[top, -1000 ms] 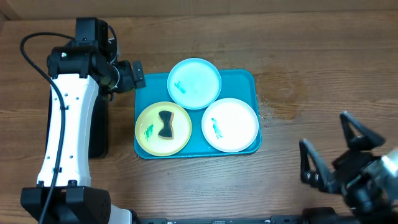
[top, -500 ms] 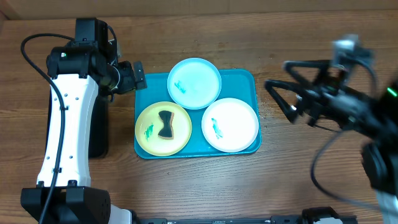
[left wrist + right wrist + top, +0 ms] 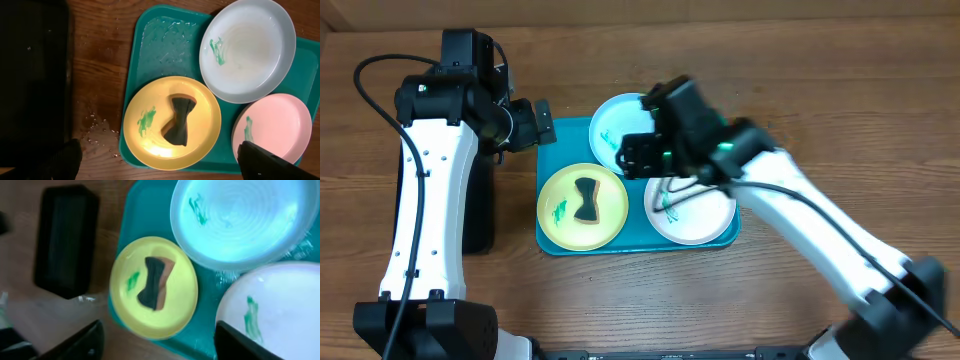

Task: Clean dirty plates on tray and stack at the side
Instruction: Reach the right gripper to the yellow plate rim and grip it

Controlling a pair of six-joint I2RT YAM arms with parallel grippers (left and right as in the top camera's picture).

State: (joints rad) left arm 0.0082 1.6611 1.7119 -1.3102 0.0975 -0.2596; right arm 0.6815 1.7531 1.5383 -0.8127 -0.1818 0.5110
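Observation:
The turquoise tray (image 3: 552, 148) holds three plates. The yellow-green plate (image 3: 560, 210) at front left has a green smear and a dark sponge (image 3: 586, 200) on it. The light blue plate (image 3: 616, 118) at the back and the white plate (image 3: 705, 218) at front right each carry a green smear. My right gripper (image 3: 642, 160) is open and empty, held above the tray between the blue and white plates, partly hiding both. In the right wrist view its open fingers (image 3: 75, 342) frame the yellow-green plate (image 3: 180, 297) from above. My left gripper (image 3: 542, 122) is open and empty, above the tray's back-left corner.
A black rectangular tray (image 3: 32, 75) lies left of the turquoise tray, under my left arm; it also shows in the right wrist view (image 3: 65, 240). Water drops lie on the wood by the tray's left edge (image 3: 95, 130). Bare wooden table lies to the right (image 3: 840, 120).
My right arm has swung from the table's front right, down and leftward, and now hangs over the tray. My left arm and the plates have not moved.

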